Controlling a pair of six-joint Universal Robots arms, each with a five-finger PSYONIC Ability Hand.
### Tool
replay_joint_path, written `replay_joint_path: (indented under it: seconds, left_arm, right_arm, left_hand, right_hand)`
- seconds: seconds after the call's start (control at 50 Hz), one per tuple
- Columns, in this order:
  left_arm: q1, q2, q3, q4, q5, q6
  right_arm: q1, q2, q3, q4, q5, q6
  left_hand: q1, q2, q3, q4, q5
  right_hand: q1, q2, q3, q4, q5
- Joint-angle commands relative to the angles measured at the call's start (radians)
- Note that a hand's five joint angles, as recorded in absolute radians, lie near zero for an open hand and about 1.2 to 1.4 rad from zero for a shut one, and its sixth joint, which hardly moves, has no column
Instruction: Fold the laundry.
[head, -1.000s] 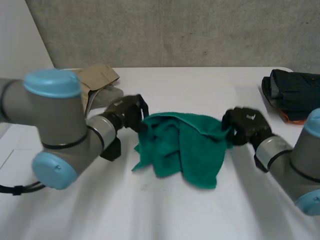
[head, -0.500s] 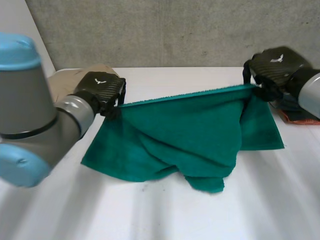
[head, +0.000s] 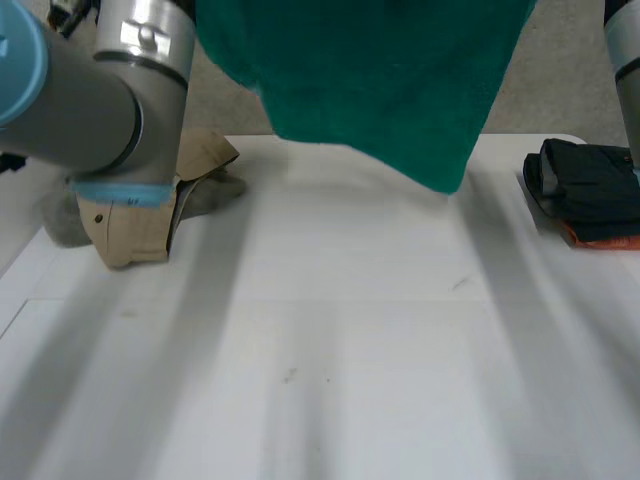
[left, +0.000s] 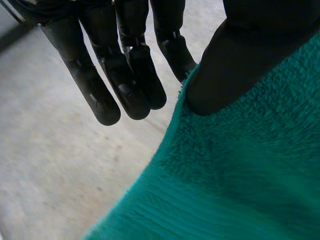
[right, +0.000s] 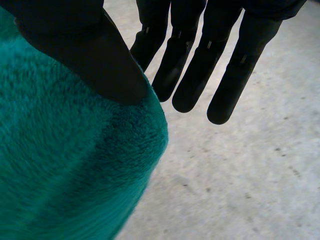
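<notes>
A green towel (head: 370, 80) hangs high above the white table (head: 330, 340), its lower edge dangling over the far side. In the left wrist view my left hand (left: 125, 75) pinches an edge of the green towel (left: 240, 170) between the thumb and the straight fingers. In the right wrist view my right hand (right: 200, 65) pinches a rounded corner of the green towel (right: 65, 165) the same way. Both arms (head: 110, 100) are raised, and the right one (head: 625, 50) shows at the side of the head view.
A tan garment (head: 150, 215) lies crumpled at the far left of the table, under my left arm. A folded dark garment (head: 590, 185) on something orange sits at the far right edge. A grey wall stands behind the table.
Both hands have risen and spread apart, lifting the towel off the table until it hangs high in the air. The hands have left the head view.
</notes>
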Motion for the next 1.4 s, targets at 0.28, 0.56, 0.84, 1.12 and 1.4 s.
replay_joint_path:
  seconds: [0.28,0.56,0.84,1.12,1.4]
  left_arm:
    - [-0.001,-0.025,-0.699,-0.057,-0.045,-0.012]
    - [0.074,-0.125,-0.706,-0.046,-0.012,-0.076]
    - [0.113,-0.094,-0.678,-0.081,-0.009,-0.432]
    - [0.145,-0.209,-0.549,-0.255,-0.028,-0.411]
    - [0.186,-0.174,-0.624,-0.252,-0.046,-0.285]
  right_arm:
    - [-0.04,0.018,0.489,0.385,-0.208,-0.189]
    - [-0.055,0.027,0.555,0.382,-0.206,-0.226]
    - [-0.086,0.027,0.558,0.382,-0.186,-0.22]
    - [-0.103,0.027,0.555,0.382,-0.139,-0.211]
    - [-0.094,0.032,0.551,0.377,-0.11,-0.198]
  left_hand:
    - [0.235,0.199,0.203,0.197,0.214]
    - [-0.668,-0.705,-0.701,-0.706,-0.69]
    - [-0.695,-0.732,-0.728,-0.733,-0.716]
    - [-0.534,-0.57,-0.566,-0.572,-0.555]
    - [-0.379,-0.415,-0.411,-0.417,-0.4]
  right_hand:
    - [0.262,0.214,0.205,0.197,0.191]
    - [0.262,0.214,0.205,0.197,0.191]
    - [0.262,0.214,0.205,0.197,0.191]
    - [0.262,0.214,0.205,0.197,0.191]
    - [0.262,0.214,0.205,0.197,0.191]
